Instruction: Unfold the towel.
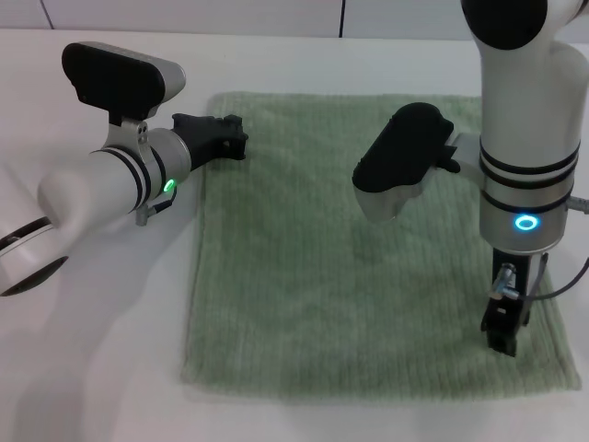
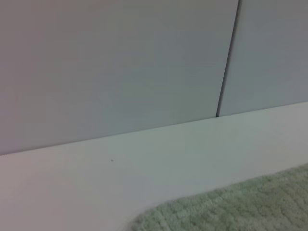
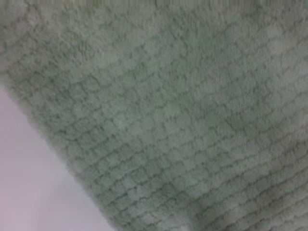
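Note:
The towel (image 1: 322,285) is a pale sage-green ribbed cloth lying spread flat as one large, roughly square sheet on the white table (image 1: 92,368). My left gripper (image 1: 236,138) is at the towel's far left corner, low over its edge. My right gripper (image 1: 502,341) points straight down onto the towel near its near right corner. The left wrist view shows a rounded towel corner (image 2: 240,207) on the table. The right wrist view is filled by the towel's weave (image 3: 192,110) and a strip of table (image 3: 24,192).
A pale wall with a dark vertical seam (image 2: 226,62) stands behind the table's far edge. Bare table lies to the left of the towel and along its front edge.

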Controlling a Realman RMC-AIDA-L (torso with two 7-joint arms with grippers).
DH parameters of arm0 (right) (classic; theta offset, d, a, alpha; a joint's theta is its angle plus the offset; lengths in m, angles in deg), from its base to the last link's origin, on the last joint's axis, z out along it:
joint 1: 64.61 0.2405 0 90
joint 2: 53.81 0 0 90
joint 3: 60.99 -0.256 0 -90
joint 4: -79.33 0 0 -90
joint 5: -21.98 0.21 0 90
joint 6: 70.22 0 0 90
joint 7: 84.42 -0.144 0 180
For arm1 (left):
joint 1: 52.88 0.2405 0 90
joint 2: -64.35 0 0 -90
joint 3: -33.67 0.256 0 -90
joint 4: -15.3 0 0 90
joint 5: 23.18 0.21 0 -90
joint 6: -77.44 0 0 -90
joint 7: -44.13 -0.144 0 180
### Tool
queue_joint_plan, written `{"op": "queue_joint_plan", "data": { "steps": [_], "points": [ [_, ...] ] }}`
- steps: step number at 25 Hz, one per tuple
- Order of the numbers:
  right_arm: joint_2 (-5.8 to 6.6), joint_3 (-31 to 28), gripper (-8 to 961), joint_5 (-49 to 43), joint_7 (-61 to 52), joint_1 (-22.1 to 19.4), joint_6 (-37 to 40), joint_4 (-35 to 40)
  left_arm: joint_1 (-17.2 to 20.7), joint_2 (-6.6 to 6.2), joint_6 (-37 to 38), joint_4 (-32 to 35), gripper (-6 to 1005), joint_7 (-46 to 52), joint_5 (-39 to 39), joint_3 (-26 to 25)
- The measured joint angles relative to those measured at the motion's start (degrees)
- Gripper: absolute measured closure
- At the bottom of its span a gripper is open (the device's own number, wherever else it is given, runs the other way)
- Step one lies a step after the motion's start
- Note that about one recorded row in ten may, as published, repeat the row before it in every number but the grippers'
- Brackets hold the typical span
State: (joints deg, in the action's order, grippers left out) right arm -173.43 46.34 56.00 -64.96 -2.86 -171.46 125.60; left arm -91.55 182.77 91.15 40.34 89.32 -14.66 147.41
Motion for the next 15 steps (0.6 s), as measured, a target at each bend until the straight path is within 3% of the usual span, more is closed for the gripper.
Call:
{"op": "queue_joint_plan", "data": {
  "steps": [5, 8, 15],
  "points": [
    [0.04, -0.4, 627, 0.0, 0.0, 0.7, 1.2, 2.3, 0.0, -0.03, 0.0, 0.0, 920, 0.0, 0.0, -0.1],
    [0.26, -1.7, 544, -0.8, -0.6, 0.7, 6.0, 5.5, 0.0, -0.03, 0.0, 0.0, 919, 0.0, 0.0, -0.1],
    [0.27, -4.5, 544, -6.8, -2.7, -2.8, 16.5, 14.4, 0.3, -0.09, 0.0, 0.5, 917, 0.0, 0.0, -0.7]
  ]
}}
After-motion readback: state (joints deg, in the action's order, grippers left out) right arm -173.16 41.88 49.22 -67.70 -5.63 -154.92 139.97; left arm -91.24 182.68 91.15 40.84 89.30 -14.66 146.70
